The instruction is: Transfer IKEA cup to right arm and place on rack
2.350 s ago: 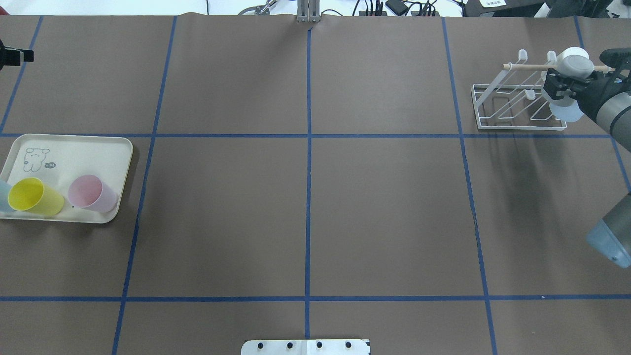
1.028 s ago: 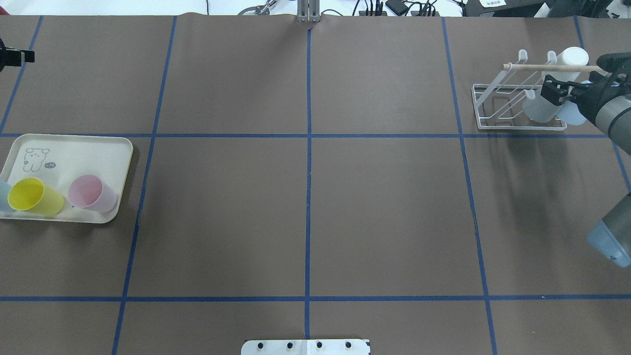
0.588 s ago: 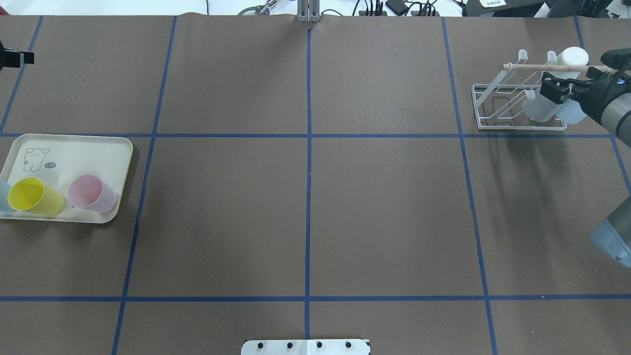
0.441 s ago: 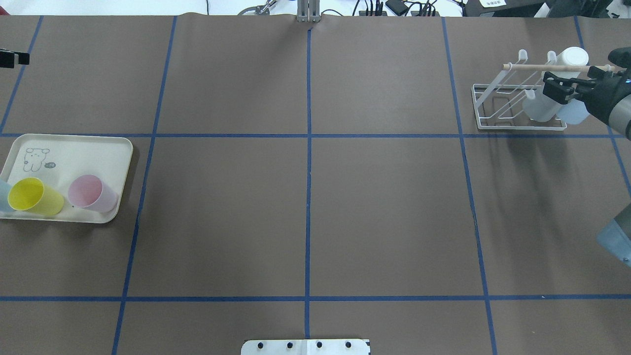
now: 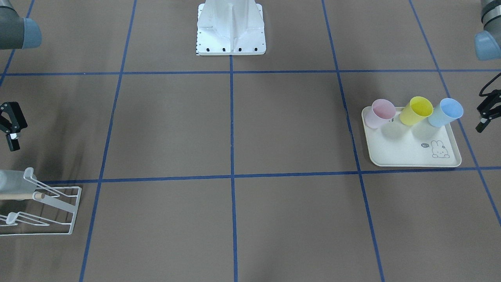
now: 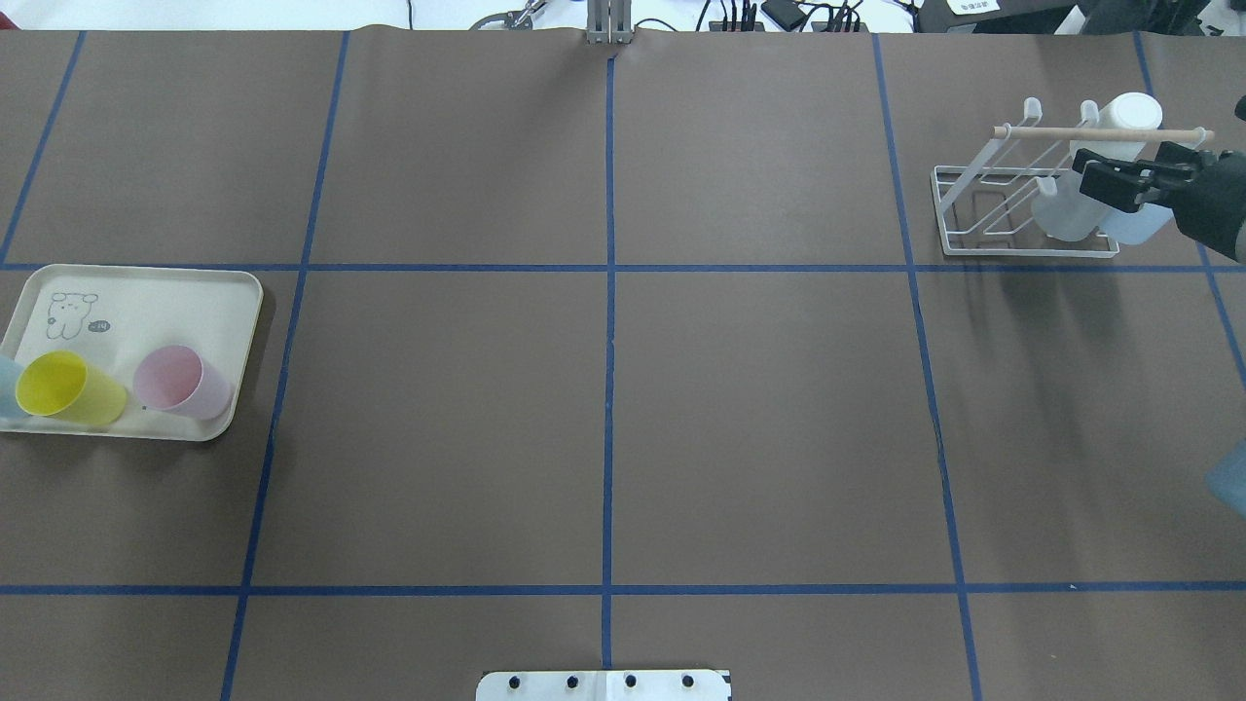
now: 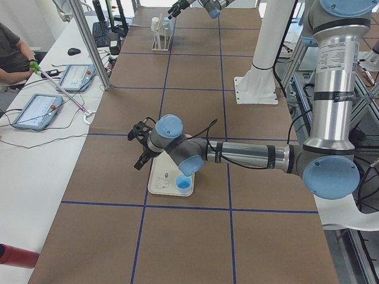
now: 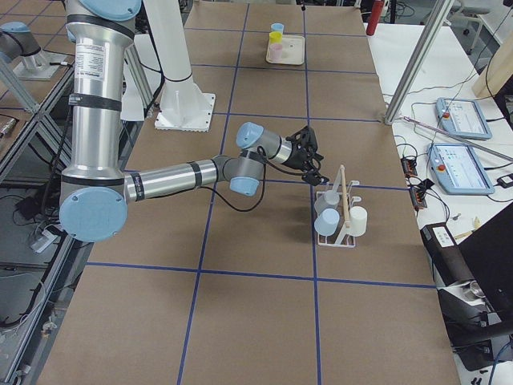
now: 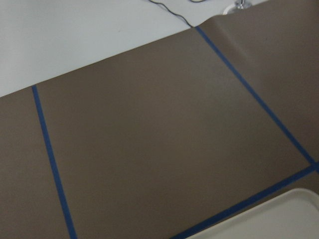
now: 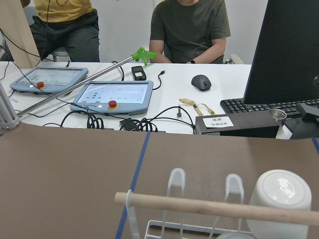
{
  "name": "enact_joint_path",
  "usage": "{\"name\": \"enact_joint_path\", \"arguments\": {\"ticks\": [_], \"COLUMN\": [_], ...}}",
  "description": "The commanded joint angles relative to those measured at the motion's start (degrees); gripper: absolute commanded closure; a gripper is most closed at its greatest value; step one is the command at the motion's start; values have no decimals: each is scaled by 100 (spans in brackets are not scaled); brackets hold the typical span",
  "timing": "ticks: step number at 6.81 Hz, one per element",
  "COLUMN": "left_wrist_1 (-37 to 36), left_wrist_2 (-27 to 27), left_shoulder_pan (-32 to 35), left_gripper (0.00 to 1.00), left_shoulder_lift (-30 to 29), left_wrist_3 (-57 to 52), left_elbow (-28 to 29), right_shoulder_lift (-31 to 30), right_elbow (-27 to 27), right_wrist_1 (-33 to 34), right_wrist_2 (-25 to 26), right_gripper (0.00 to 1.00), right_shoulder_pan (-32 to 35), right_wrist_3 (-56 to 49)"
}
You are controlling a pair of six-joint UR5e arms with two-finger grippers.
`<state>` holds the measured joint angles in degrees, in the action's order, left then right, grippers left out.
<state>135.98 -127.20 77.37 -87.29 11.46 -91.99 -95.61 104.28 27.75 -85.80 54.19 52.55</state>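
Note:
The white wire rack (image 6: 973,219) with its wooden dowel (image 6: 1051,131) stands at the far right of the table. Three whitish IKEA cups sit upside down on it: one (image 6: 1061,209) at the front, one (image 6: 1137,222) beside it, one (image 6: 1132,117) at the back. My right gripper (image 6: 1095,178) hovers open and empty just right of the front cup, apart from it; it also shows as the right gripper (image 5: 11,125). My left gripper (image 5: 484,115) hangs open and empty beside the tray, outside the overhead view.
A cream rabbit-printed tray (image 5: 411,152) at the table's left end holds a pink cup (image 5: 381,112), a yellow cup (image 5: 419,110) and a blue cup (image 5: 446,111). The robot's white base (image 5: 231,29) stands mid-table. People sit behind tablets (image 10: 112,97) beyond the rack.
My right gripper set a white cup onto the rack's front prong, let go and drew back to the right. My left gripper slid out of the overhead view's left edge.

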Motion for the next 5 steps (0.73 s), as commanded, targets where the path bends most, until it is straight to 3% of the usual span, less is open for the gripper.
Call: {"name": "enact_joint_path", "arguments": {"ticks": [1, 2, 5], "left_wrist_1": [-457, -467, -467], "left_wrist_2": [-7, 19, 2], "left_shoulder_pan": [6, -38, -82], "left_gripper": [0, 0, 0], "left_shoulder_lift": [771, 1062, 1144], "left_wrist_3": [-759, -759, -602], "left_elbow": [-73, -74, 5], "right_shoulder_lift": [68, 77, 95], "right_elbow": [188, 276, 277], "right_wrist_1": [-33, -33, -51], "right_wrist_2": [-453, -586, -684], "right_gripper": [0, 0, 0], "right_shoulder_pan": [-13, -13, -40], "right_wrist_3": [771, 809, 819]}}
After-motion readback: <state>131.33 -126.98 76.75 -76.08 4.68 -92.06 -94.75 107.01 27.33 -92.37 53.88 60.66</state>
